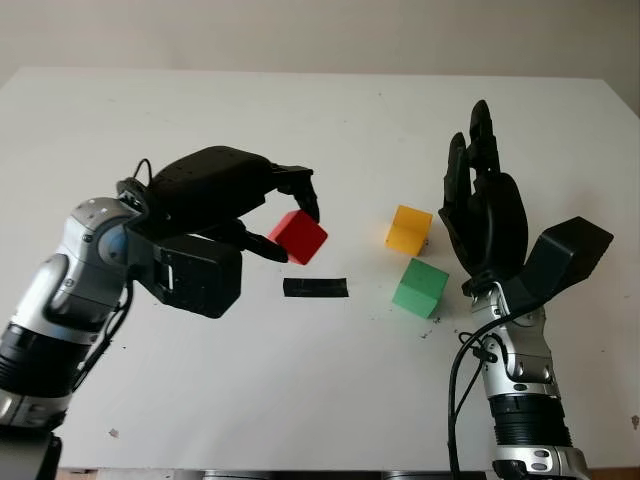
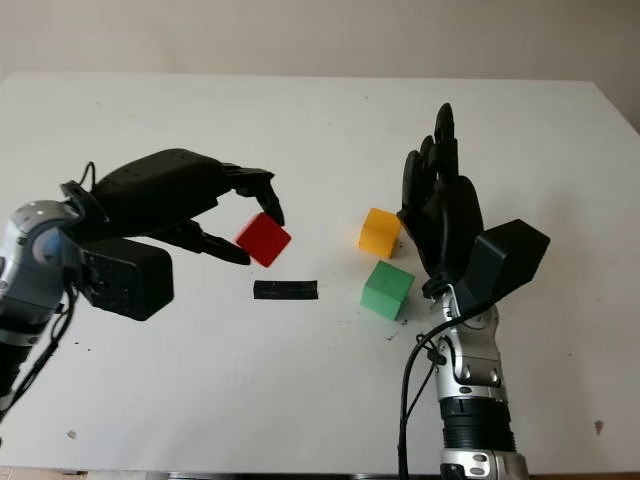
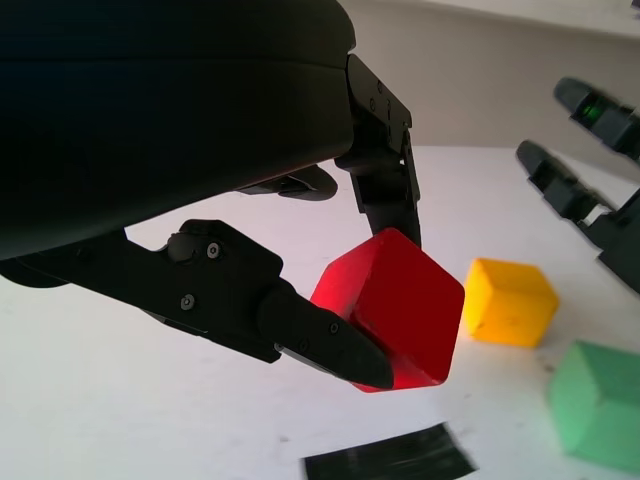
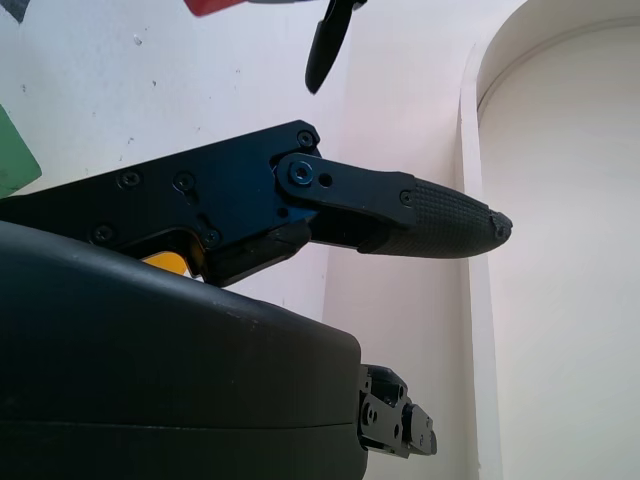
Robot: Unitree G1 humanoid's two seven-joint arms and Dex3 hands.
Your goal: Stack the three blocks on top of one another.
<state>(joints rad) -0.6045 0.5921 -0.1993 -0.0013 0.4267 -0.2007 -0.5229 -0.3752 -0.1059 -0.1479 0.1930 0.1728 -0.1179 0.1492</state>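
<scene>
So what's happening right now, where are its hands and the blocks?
Left hand grips red block, lifted. Right hand open, beside yellow block and green block. Black strip on table below.

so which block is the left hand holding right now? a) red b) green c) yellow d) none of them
a, the left hand has its fingers closed on the red block, tilted and lifted off the table, while the yellow block and green block sit on the table.

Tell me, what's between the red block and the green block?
Bare white table lies between the red block and the green block, seen from the head cameras.
</scene>
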